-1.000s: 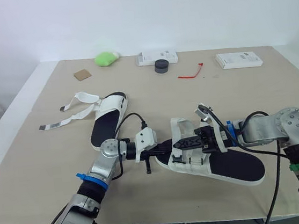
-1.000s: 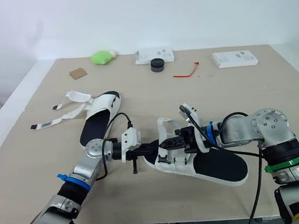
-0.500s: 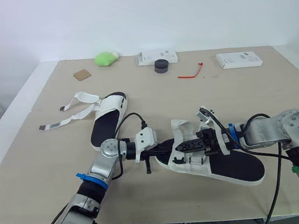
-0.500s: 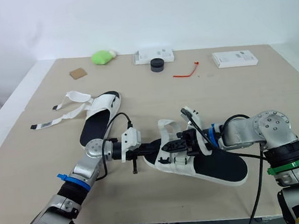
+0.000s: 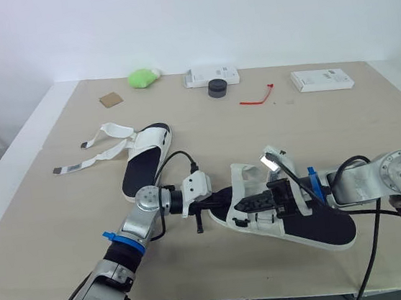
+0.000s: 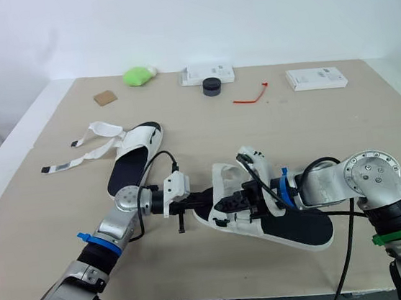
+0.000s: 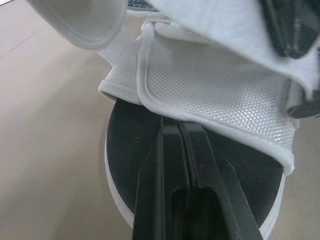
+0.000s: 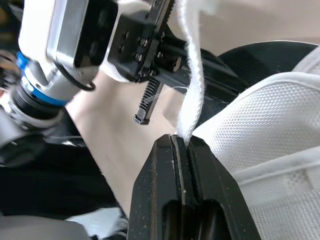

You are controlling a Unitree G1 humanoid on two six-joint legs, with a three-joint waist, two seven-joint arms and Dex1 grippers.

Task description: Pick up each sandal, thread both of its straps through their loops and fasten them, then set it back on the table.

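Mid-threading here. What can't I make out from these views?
Loops of the near sandal: head views, behind the right gripper and the strap; threaded or not, cannot tell.
Tips of the left gripper: left wrist view, under the mesh; what the shut jaws pinch, if anything, is hidden.
End of the strap: right wrist view, it leaves the right jaws and runs out of frame.
Loops of the far sandal: head views, too small.

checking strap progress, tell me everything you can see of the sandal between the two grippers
The near sandal has a black footbed, a white sole rim and a white mesh upper. Its heel end rests on the table, with the toe pointing to the robot's left. The right gripper is shut on one white strap, which stands up from the upper. The left gripper, shut, lies on the toe of the footbed.
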